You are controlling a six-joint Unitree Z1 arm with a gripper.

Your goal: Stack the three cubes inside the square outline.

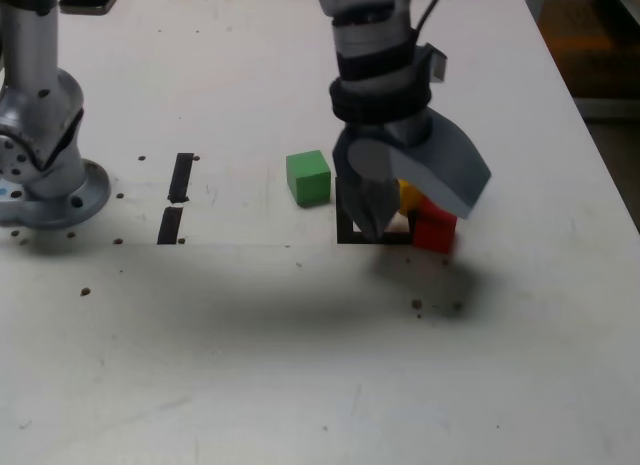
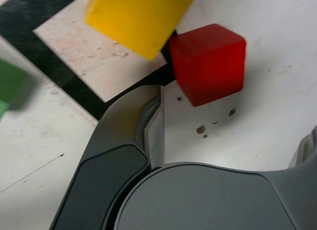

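Observation:
The yellow cube (image 1: 408, 194) (image 2: 136, 20) rests on the right side of the square outline (image 1: 350, 233) (image 2: 74, 86). Right beside it, the red cube (image 1: 434, 231) (image 2: 210, 62) sits at the outline's edge, mostly on bare table. The green cube (image 1: 308, 177) (image 2: 9, 84) stands alone outside the square, toward the exterior view's left. My gripper (image 1: 420, 220) (image 2: 233, 116) hangs low over the square with its jaws wide open, holding nothing. One finger (image 2: 129, 141) reaches down over the black tape and the red cube lies between the two fingers. The gripper hides much of the outline in the exterior view.
Two short black tape strips (image 1: 181, 177) (image 1: 170, 225) lie on the white table at the exterior view's left. The arm's metal base (image 1: 45, 175) stands at the far left. Small dark specks dot the table. The table's edge runs along the exterior view's right.

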